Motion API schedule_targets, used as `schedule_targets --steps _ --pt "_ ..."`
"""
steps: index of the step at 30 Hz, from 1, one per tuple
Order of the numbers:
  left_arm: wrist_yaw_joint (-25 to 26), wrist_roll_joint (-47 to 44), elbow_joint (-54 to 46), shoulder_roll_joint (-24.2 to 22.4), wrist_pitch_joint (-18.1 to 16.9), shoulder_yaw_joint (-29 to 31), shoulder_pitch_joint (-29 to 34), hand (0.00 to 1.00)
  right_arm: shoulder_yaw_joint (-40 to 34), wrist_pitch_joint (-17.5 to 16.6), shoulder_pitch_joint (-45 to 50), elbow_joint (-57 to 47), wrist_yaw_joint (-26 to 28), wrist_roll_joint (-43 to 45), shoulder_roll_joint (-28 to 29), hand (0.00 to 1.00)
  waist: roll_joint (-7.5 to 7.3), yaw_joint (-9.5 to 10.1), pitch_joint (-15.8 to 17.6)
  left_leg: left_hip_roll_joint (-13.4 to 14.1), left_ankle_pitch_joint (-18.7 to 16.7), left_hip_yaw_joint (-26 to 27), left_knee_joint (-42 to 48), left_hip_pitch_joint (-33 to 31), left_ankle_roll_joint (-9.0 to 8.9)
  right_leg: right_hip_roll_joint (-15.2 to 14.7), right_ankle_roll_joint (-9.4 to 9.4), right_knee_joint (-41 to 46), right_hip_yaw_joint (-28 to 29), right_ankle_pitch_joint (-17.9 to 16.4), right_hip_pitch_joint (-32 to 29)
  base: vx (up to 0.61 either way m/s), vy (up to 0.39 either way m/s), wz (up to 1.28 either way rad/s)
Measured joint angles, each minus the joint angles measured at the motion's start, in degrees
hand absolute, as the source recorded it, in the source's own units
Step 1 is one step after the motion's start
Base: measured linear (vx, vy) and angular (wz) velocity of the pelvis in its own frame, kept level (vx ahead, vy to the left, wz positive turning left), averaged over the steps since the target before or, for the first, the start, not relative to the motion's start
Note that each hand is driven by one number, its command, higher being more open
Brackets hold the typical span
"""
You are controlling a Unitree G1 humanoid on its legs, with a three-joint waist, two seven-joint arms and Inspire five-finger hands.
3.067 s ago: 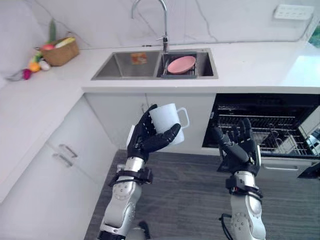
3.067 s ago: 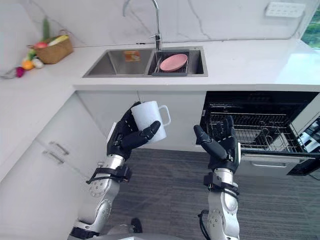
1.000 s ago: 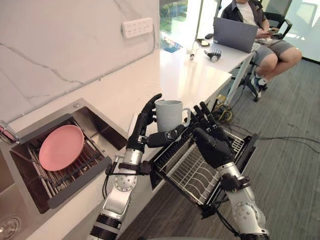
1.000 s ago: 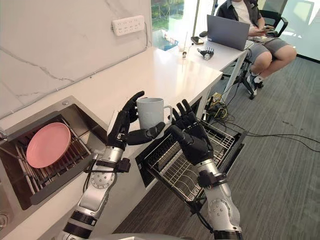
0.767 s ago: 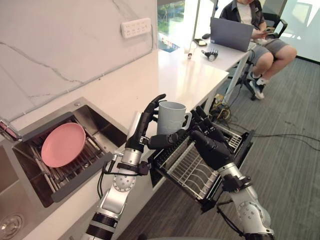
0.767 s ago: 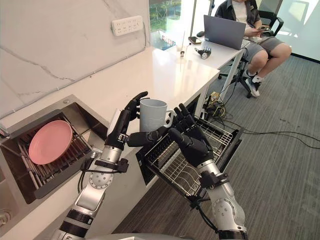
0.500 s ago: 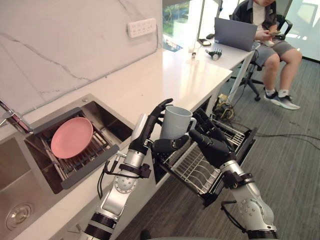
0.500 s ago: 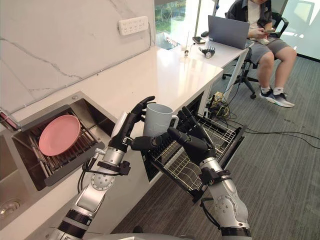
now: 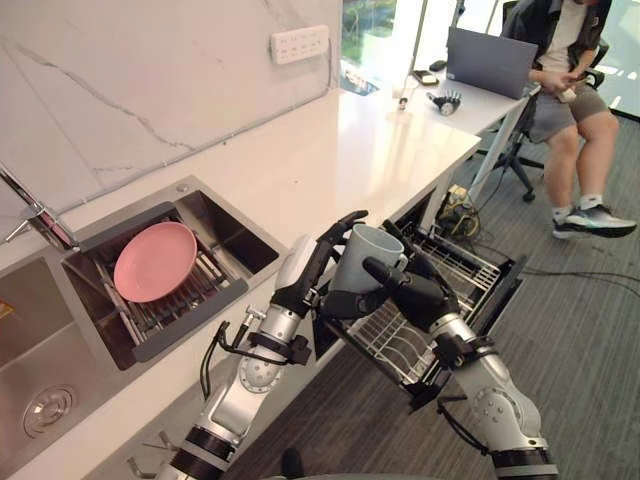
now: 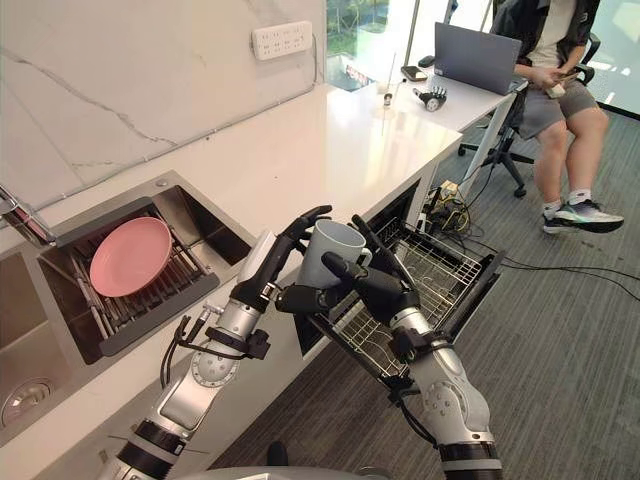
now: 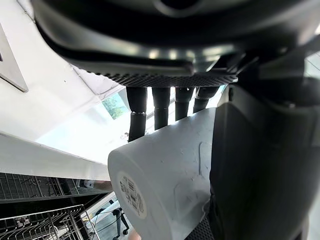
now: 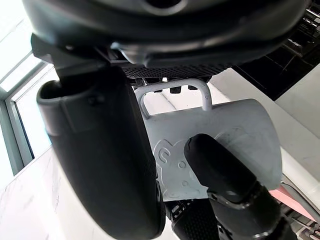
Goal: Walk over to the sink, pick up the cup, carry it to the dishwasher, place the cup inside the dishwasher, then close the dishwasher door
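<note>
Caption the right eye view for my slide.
Left hand holds the cup by the pulled-out dishwasher rack, right hand close beside it.

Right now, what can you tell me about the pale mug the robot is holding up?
The pale grey-white, ceramic-looking mug is a cylinder with a raised animal-face design, a loop handle and a small round label on its base. It is held in the air, slightly tilted, mouth up, close to the pulled-out wire dishwasher rack. The left robot hand curls fingers and thumb round it; the right robot hand lays straight fingers against its handle side.
</note>
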Motion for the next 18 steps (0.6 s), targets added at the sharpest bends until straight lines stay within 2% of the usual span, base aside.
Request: schedule_targets --steps 7,8,14,18 --pt "1.4 3.1 -2.0 2.0 0.2 -1.2 -0.3 0.0 1.4 1.9 -1.5 0.1 -0.1 0.0 -2.6 1.0 -0.15 -0.03 1.0 0.0 0.3 -0.3 0.0 -0.3 -0.01 0.1 -0.09 0.0 -0.3 0.1 -0.1 0.0 0.001 0.0" --pt "1.4 3.1 -2.1 2.3 0.2 -1.2 -0.4 0.0 1.8 1.9 -1.7 0.2 -0.1 0.0 -3.1 0.0 -0.14 0.0 1.1 0.0 0.3 -0.4 0.0 -0.3 0.0 0.0 -0.09 0.0 -0.3 0.1 -0.1 0.0 0.0 0.0" --pt "2.6 3.4 -2.1 3.0 0.2 -1.8 -0.4 0.0 3.3 1.7 -2.1 0.3 -0.2 0.0 -4.6 0.0 -0.14 -0.01 1.1 0.0 0.4 -0.5 0.0 -0.4 -0.01 0.1 -0.1 0.0 -0.5 0.1 -0.1 0.0 0.0 0.0" --pt "3.3 3.0 -2.5 3.1 0.2 -2.6 -0.5 0.0 4.4 -0.8 -2.1 0.4 -2.0 0.0 -4.7 0.0 -0.13 0.04 1.1 -0.1 0.6 -0.8 0.0 -0.5 -0.01 0.1 -0.11 0.1 -0.7 0.1 -0.1 0.0 0.002 0.02"
